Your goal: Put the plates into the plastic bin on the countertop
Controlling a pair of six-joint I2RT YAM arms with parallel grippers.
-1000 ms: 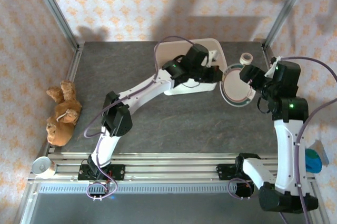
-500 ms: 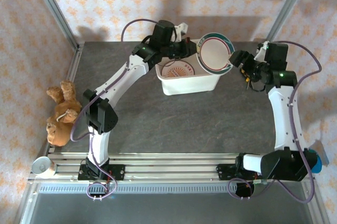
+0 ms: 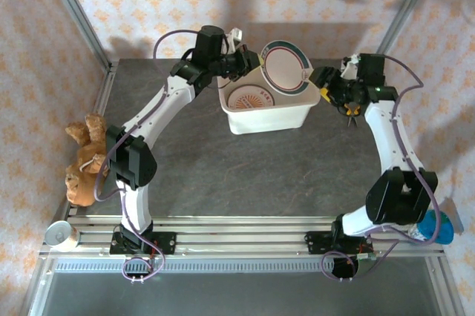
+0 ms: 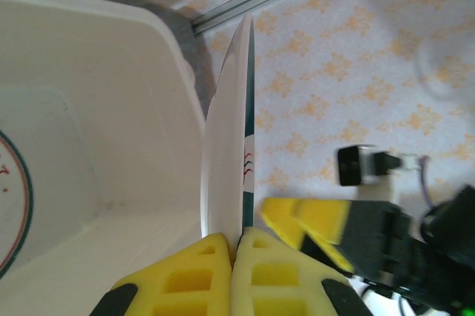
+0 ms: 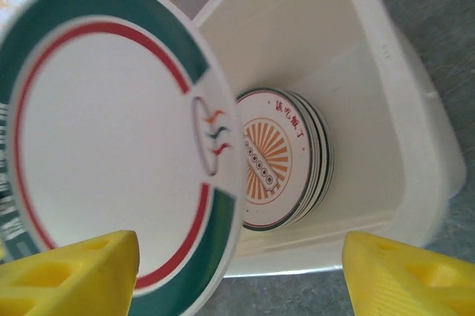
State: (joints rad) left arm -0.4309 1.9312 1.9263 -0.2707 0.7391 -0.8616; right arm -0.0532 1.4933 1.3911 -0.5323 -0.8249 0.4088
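Several plates [image 5: 278, 156] lie stacked flat inside the bin [image 3: 267, 124], an orange-centred one on top; exact no. is hard to read from the edges. One teal-rimmed plate [image 3: 286, 67] isn't in yet: it stands on edge over the bin's far right corner, pinched at the rim by the left gripper [image 4: 234, 253]. Just right of the bin the right gripper [image 3: 324, 81] hangs w/ jaws spread wide, gripping nothing. Judging by the countertop [image 3: 223, 175] around the bin, this is prob. the last one; lowering & release remain.

Dark grey countertop [image 3: 260, 175] bears the white plastic bin [image 3: 269, 120]
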